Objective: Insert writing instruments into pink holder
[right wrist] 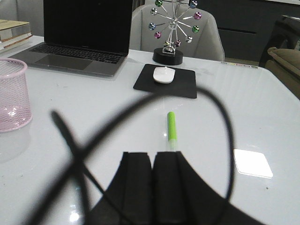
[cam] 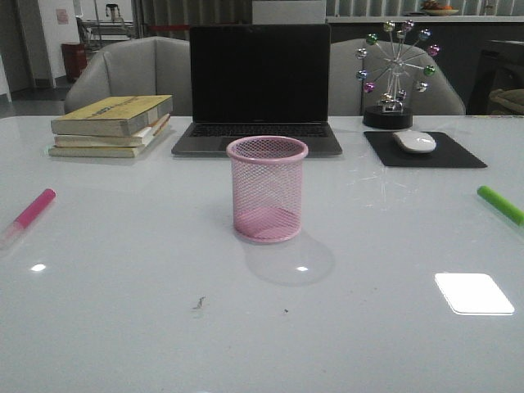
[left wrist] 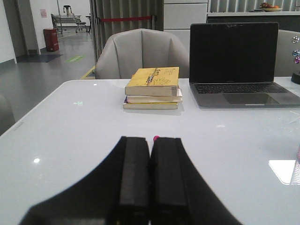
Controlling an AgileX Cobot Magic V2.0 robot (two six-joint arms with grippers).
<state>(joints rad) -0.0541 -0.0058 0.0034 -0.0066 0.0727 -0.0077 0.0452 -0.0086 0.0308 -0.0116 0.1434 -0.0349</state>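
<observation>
At the middle of the tabletop (cam: 123,327) I see the pink holder (cam: 267,189), upright and empty. Well apart at the left edge lies the magenta marker (cam: 33,209); at the right edge, the green marker (cam: 500,204). My left end effector (left wrist: 150,176) and right end effector (right wrist: 153,180) are both clenched on nothing. I judge the markers light, stiff and slick, best taken mid-barrel.

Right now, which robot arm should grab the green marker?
The right arm. The green marker lies just ahead of the right gripper, whose fingers are shut. In the front view it sits at the table's right edge, far across the pink holder from the left gripper.
</observation>
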